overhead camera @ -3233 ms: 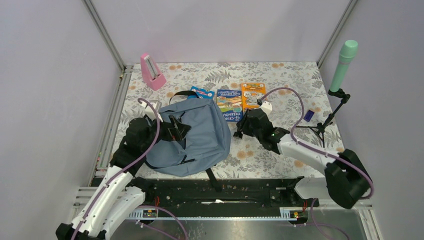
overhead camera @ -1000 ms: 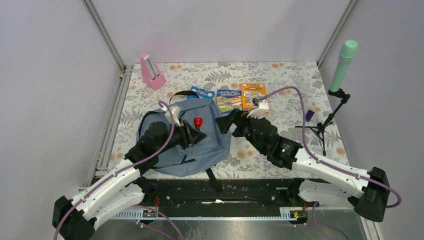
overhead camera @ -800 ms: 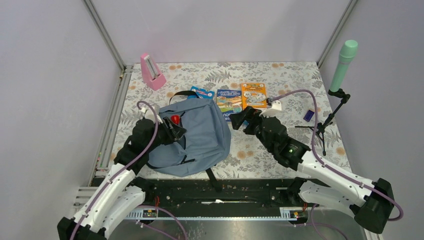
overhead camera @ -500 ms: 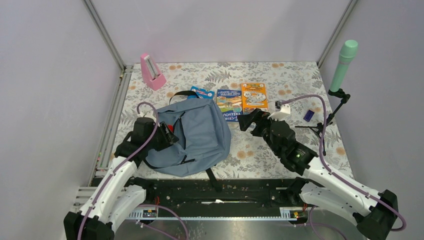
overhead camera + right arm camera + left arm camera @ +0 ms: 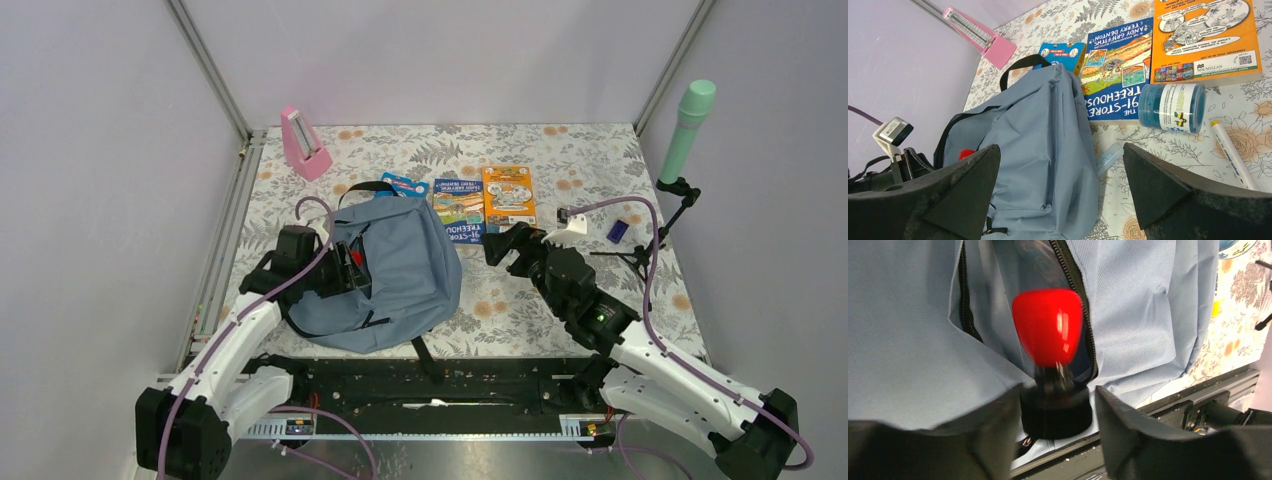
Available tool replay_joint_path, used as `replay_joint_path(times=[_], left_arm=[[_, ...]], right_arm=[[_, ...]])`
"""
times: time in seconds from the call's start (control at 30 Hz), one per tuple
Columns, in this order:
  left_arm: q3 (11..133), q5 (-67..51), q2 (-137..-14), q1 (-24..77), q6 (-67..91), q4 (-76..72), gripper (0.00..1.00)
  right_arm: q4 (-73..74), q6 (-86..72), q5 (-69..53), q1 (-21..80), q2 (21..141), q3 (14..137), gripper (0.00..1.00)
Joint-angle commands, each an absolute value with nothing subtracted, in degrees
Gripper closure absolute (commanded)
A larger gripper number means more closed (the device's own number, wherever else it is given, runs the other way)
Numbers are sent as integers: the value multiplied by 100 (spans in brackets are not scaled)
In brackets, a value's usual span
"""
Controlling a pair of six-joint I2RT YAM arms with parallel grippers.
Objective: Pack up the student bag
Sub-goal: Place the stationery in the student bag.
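The student bag [image 5: 400,280] lies flat on the left half of the table, grey-blue, with one zipper open [image 5: 1075,280]. My left gripper [image 5: 350,268] hovers at the bag's left side, opening around a stamp-like thing [image 5: 1048,325] with a red knob and a round black base. The base sits between the fingers [image 5: 1056,390], and the red knob points into the open zipper slit. My right gripper [image 5: 500,243] stands open and holds nothing, above the table just right of the bag [image 5: 1048,150]. In the right wrist view, the red knob [image 5: 966,153] peeks out at the bag's left.
A blue book [image 5: 458,205], an orange book [image 5: 507,195] and a small blue box [image 5: 400,185] lie behind the bag. A blue tub [image 5: 1172,107], a marker [image 5: 1230,154] and a clear tube [image 5: 1109,157] lie near the right gripper. A pink metronome [image 5: 303,143] stands back left, a green microphone on a stand [image 5: 688,125] at right.
My left gripper carried the red-knobbed thing from over the bag's middle back left, then down to the open zipper. My right gripper drew away from the bag toward the right.
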State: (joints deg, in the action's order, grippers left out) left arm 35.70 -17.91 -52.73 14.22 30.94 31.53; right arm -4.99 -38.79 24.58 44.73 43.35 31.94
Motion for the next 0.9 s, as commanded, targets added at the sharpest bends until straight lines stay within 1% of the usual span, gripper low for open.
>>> replay_joint_path(times=[0.0,0.13,0.2,0.27,0.37,0.5,0.6,0.7,0.8,0.87], left_arm=[[3832,-1896,-5406,1389,2830,2845,38],[3800,-1732,-5404,1394,2860,2715,18],[3817,-1666,-5401,1395,2841,2697,15],[3842,-1345,-5348,1389,2856,2782,15],[3735,-500,-5104,1384,3083,2827,15],[3470,-127,-4911,1262,3287,2604,15],[3299,-125,-4917,1060,3389,2403,16],[3095,-264,-4957,919,3566,2018,23],[2980,-475,-5205,872,3652,1636,28],[2925,-658,-5450,860,3694,1353,30]], right_arm=[[-554,-3778,2659,4412,4259,3230,0],[-555,-3803,2609,4412,4324,3271,0],[-560,-3814,2566,4408,4367,3291,1],[-572,-3724,2487,4412,4412,3312,2],[-668,-3395,2261,4406,4505,3366,6],[-567,-3061,1812,4410,4790,3609,9],[-650,-2978,1438,4431,5014,3723,11],[-745,-2948,1221,4524,5240,3824,13],[-702,-2839,1357,4721,5507,3975,14],[-473,-2855,1594,4754,5683,4105,11]])
